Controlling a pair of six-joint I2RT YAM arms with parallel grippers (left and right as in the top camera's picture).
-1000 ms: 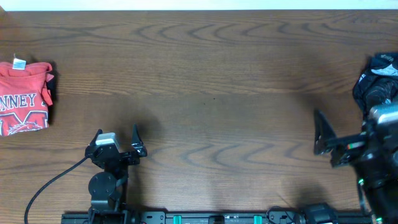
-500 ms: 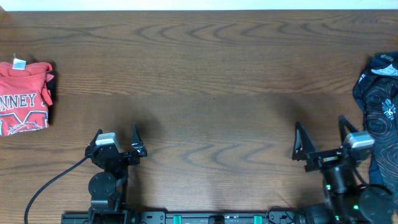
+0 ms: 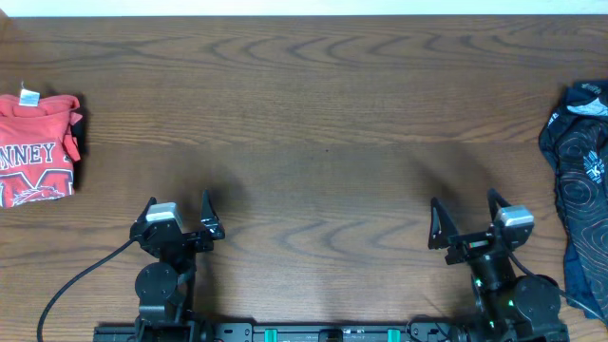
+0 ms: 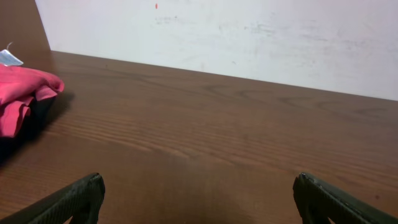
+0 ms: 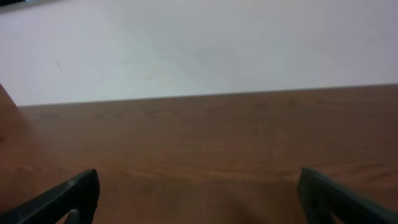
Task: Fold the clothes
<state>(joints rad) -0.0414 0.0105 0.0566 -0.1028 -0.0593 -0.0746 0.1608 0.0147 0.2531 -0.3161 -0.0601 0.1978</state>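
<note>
A folded coral-red T-shirt (image 3: 36, 150) with white and navy lettering lies at the table's far left; its edge also shows in the left wrist view (image 4: 22, 96), resting on something black. A navy swirl-patterned garment (image 3: 581, 180) lies crumpled at the far right edge. My left gripper (image 3: 178, 206) is open and empty near the front edge, well to the right of the red shirt. My right gripper (image 3: 465, 209) is open and empty near the front edge, to the left of the navy garment. Both wrist views show spread fingers (image 4: 196, 199) (image 5: 199, 196) over bare wood.
The brown wooden table (image 3: 323, 123) stretches between the two garments. A white wall (image 4: 249, 37) rises behind its far edge. A black cable (image 3: 81, 280) runs from the left gripper toward the front left.
My right arm has swung left and down from the navy garment at the right edge to the front of the table, gripper open and empty. The left arm has not moved.
</note>
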